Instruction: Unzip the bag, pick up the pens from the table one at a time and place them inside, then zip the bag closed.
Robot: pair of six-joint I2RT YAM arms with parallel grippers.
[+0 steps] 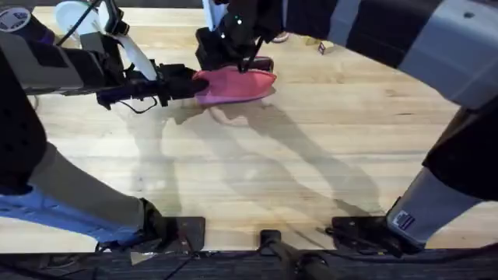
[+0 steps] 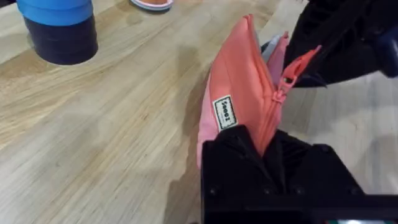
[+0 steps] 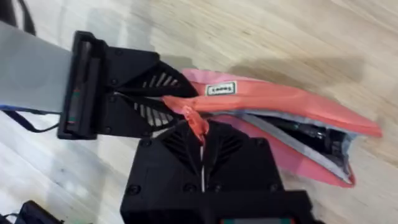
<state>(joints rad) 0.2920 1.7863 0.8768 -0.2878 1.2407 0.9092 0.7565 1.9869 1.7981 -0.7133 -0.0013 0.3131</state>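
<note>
The pink-red bag (image 1: 237, 85) lies at the far middle of the table (image 1: 296, 155). My left gripper (image 1: 193, 82) is shut on the bag's left end; in the left wrist view its black fingers (image 2: 236, 146) clamp the fabric beside the zipper. My right gripper (image 1: 243, 65) comes down on the bag's top edge and is shut on the orange zipper pull (image 3: 196, 121). Beyond the pull the zipper is parted, and the bag's mouth (image 3: 305, 132) shows grey lining and dark shapes I cannot identify. The pens are out of view.
A blue cylindrical bottle (image 2: 59, 28) stands on the wood behind the bag. A white round dish (image 1: 74, 15) sits at the far left corner and a small item (image 1: 323, 47) at the far right. Bare planks stretch in front of the bag.
</note>
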